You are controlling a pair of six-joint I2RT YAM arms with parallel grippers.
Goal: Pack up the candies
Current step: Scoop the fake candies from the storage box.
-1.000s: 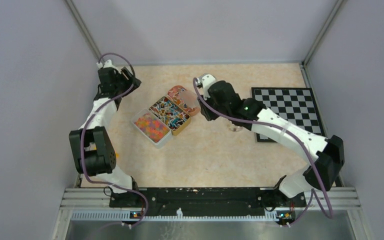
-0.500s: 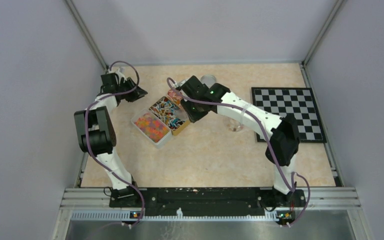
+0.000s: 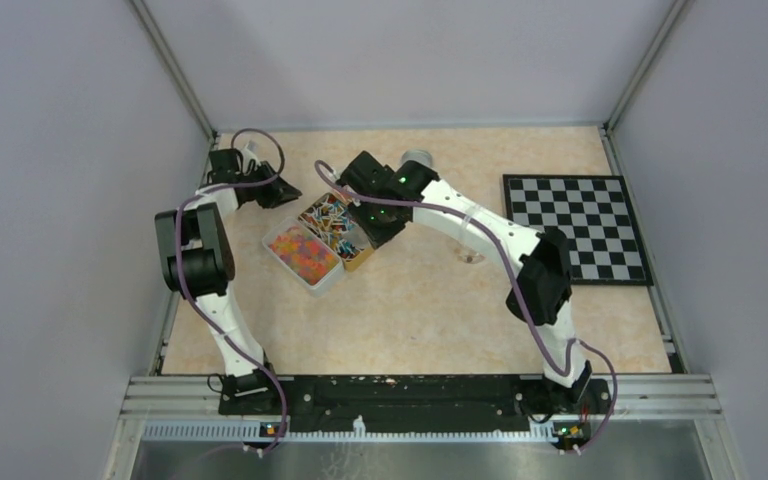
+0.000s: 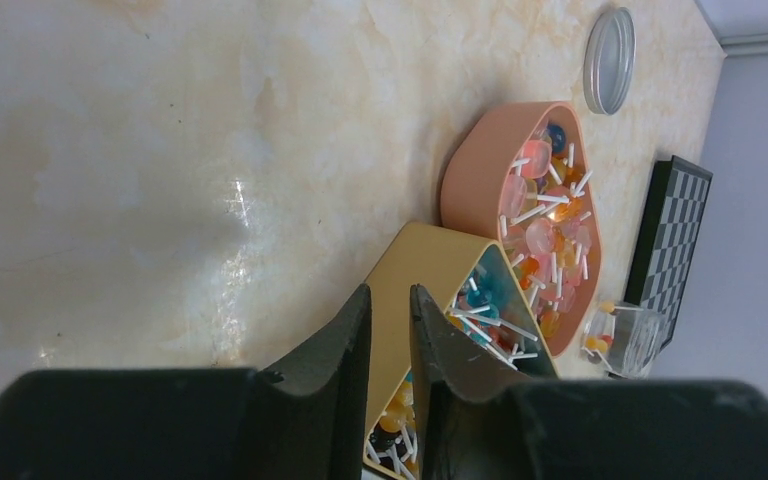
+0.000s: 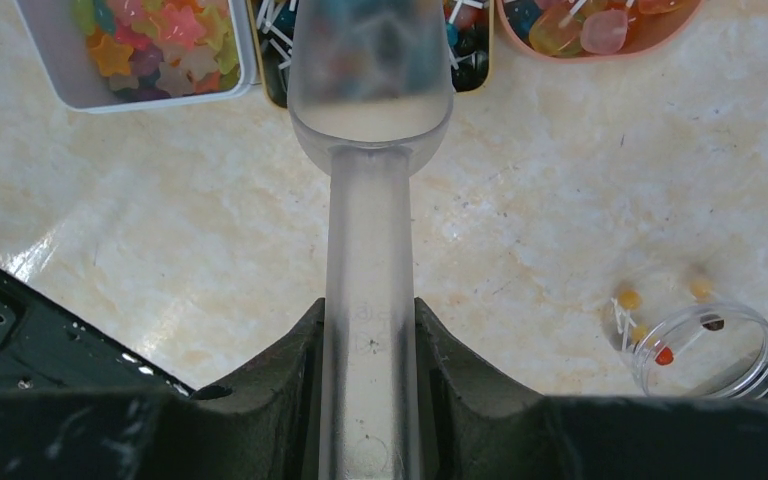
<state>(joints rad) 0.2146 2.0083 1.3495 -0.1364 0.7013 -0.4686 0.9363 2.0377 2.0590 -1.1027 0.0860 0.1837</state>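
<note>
- While the right tool (image 3: pixel 368 222) hangs over the row of containers at centre frame in the top view, the candies (image 3: pixel 303 252) lie as a loose pink-orange-yellow mass in the white tray (image 3: pixel 322 283). The tray is at the lower-left end of that row on the worktop (image 3: pixel 410 310).
- Same view: the left tool (image 3: pixel 282 190) sits at the upper-left side of the yellow box (image 3: pixel 358 259), which is next to the tray. A clear jar (image 3: pixel 470 250) stands apart, right of the row.
- Left wrist view: the fingers (image 4: pixel 352 345) are nearly together, leaving only a narrow slit, and the yellow box wall shows through it. Cannot tell whether they pinch that wall or merely stand in front of it. The tray is hidden behind the tool.
- Right wrist view: the right tool is closed on the handle of a translucent scoop (image 5: pixel 370 90). The scoop's bowl is over the near edge of the yellow box, top centre. Any load in the scoop is too blurred to tell. The candies are at upper left, their tray just beside the box. The jar is at lower right with a few sweets in it.
- Handling, judged: the candies look small, soft, light and star-shaped. Fingers could pinch only a few, and a fast tip would probably scatter them. Take them with the scoop, driven into the heap, and keep it level on the way to the jar. The tray looks light and may slide under the push, so bracing it seems worthwhile.
</note>
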